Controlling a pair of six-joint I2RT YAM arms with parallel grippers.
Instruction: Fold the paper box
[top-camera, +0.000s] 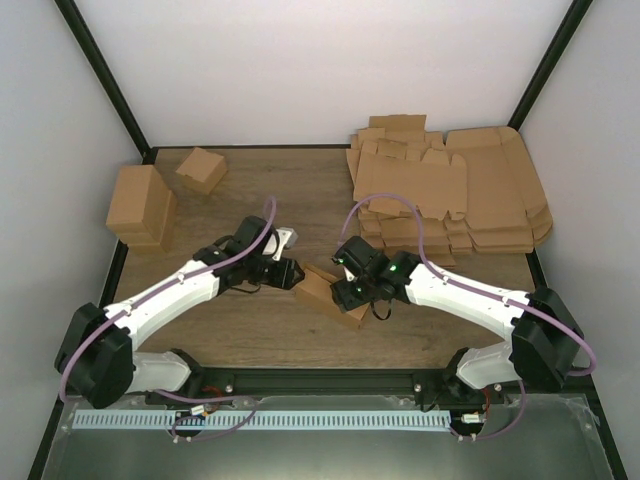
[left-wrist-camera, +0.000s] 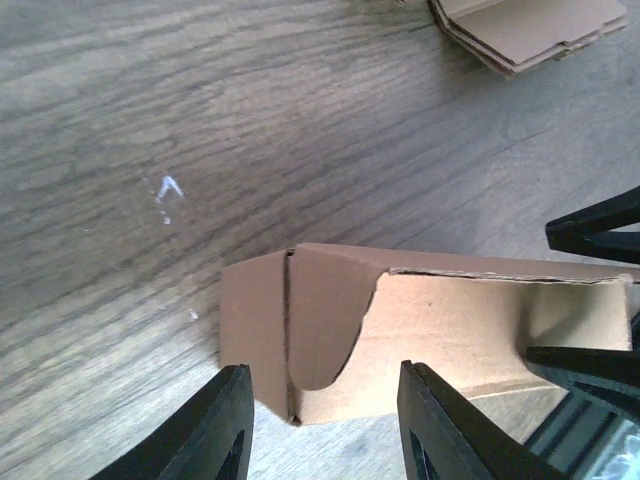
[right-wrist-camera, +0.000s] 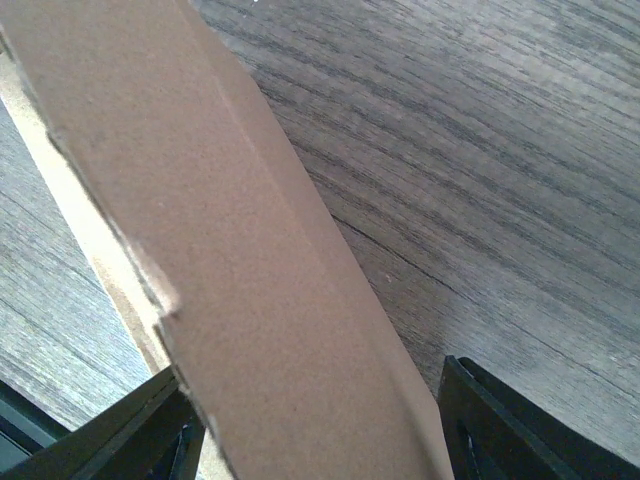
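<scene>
The paper box (top-camera: 325, 292) lies in the middle of the table (top-camera: 250, 335), low in the top view, between my two arms. It is a long brown box and it lies slanted.

My left claw (left-wrist-camera: 325, 368) is apart. Its two black fingers (left-wrist-camera: 220, 435) stand at the bottom of my left wrist view with a wide gap between them, and one end of the box shows in that gap. That end is folded up into a corner. A flap with a round cut lies along the side.

My right claw (right-wrist-camera: 310, 375) is at the other end. The box runs between its fingers, from the upper left of that view down to the bottom. I cannot tell if this claw squeezes the box or only stands around it.

A pile of flat cardboard sheets (top-camera: 450, 195) lies in the upper right of the top view. A bigger brown box (top-camera: 140, 205) and a small brown box (top-camera: 202, 168) sit in the upper left.
</scene>
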